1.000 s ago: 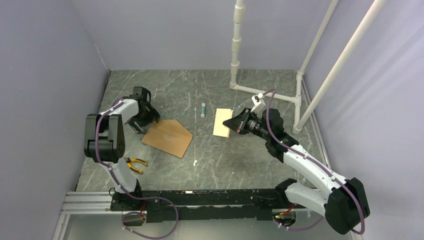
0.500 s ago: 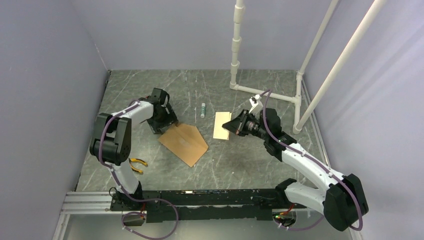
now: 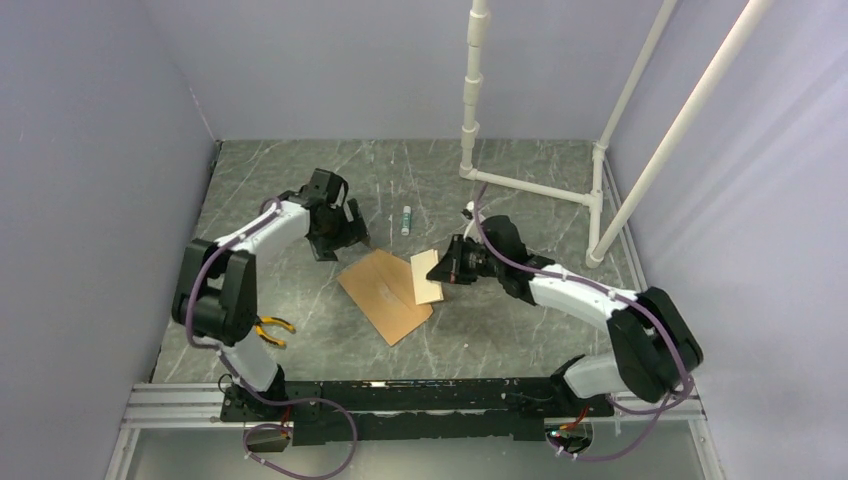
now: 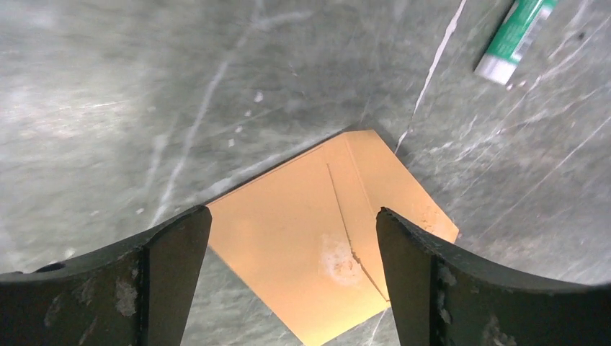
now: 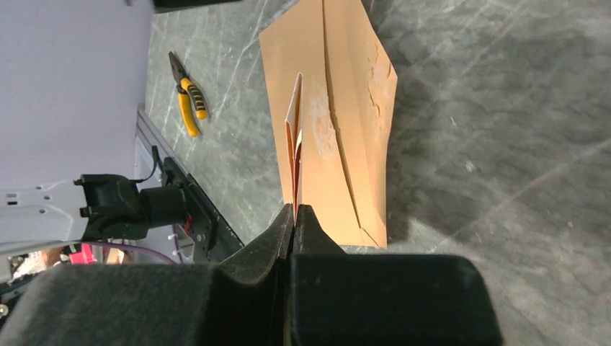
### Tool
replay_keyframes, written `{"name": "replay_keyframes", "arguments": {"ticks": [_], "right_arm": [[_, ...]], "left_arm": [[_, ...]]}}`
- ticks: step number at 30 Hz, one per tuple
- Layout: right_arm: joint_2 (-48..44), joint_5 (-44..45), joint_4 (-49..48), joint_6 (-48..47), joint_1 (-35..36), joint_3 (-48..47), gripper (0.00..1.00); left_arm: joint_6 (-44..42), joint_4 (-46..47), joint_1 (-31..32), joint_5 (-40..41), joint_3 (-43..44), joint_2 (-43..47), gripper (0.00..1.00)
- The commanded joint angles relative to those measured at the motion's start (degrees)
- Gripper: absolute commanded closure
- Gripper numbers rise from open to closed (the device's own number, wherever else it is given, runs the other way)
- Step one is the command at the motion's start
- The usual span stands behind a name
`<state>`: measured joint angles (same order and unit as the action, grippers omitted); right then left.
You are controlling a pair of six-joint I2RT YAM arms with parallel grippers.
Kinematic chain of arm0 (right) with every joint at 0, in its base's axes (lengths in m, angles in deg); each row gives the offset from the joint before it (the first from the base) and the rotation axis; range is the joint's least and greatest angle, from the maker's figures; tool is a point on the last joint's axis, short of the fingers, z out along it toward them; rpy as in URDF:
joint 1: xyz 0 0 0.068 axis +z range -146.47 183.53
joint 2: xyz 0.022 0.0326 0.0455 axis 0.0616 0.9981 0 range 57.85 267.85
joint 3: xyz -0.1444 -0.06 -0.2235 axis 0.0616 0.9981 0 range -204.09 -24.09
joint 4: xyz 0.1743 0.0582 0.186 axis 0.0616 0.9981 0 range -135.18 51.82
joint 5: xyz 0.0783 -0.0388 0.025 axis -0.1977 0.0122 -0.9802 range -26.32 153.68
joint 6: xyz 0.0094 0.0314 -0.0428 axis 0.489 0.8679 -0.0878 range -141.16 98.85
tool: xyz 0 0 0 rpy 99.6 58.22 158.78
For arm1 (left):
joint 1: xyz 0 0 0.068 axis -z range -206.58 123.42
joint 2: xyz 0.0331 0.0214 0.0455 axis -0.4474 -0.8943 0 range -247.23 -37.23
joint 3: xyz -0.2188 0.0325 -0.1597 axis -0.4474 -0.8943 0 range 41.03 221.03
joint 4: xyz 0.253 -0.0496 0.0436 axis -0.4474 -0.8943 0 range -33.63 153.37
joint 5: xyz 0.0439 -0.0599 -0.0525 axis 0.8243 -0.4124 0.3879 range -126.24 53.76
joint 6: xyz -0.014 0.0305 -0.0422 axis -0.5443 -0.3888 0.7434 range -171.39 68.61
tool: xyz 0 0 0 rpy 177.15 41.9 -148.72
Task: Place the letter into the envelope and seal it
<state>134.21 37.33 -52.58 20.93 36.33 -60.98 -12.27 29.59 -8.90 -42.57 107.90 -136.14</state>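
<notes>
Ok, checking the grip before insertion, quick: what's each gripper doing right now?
Left gripper: jaws open, holding nothing.
Right gripper: jaws shut on the letter.

left gripper [image 4: 290, 216]: I see my jaws standing wide apart, gripping nothing.
fingers [image 4: 162, 281]: dark and scuffed, one in each lower corner of my view.
envelope [image 4: 302, 238]: brown, flat on the table, seen in the gap between the fingers, one corner pointing away from me.
thin line [image 4: 339, 194]: runs down the envelope, with a pale scuffed patch [image 4: 337, 265] beside it.
tube [image 4: 515, 36]: green and white, top right, well apart from the envelope.
table [image 4: 144, 108]: grey, white-veined.
</notes>
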Motion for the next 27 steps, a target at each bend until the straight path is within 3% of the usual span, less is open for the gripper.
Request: {"name": "replay_keyframes", "arguments": {"ticks": [1,9,18,27], "right_arm": [[4.79,-0.60,-0.89,-4.92,0.81,-7.60,1.00],[19.87,-3.21,0.69,-11.23,1.04,-18.03,1.00],[28.40,-3.75,3.42,-15.22,3.04,-22.40,1.00],[32.03,-2.94,5.24,-12.72,4.88,-22.34,1.00]], "left_arm": [[4.05,-5.43,-0.03,10.81,1.00,8.54,0.09],[11.19,0.31,-0.01,-0.71,-12.44,16.20,0.14],[14.15,5.36,0.43,-6.93,-20.51,14.04,0.19],[14.50,8.16,0.52,-9.07,-23.55,11.76,0.44]]}}
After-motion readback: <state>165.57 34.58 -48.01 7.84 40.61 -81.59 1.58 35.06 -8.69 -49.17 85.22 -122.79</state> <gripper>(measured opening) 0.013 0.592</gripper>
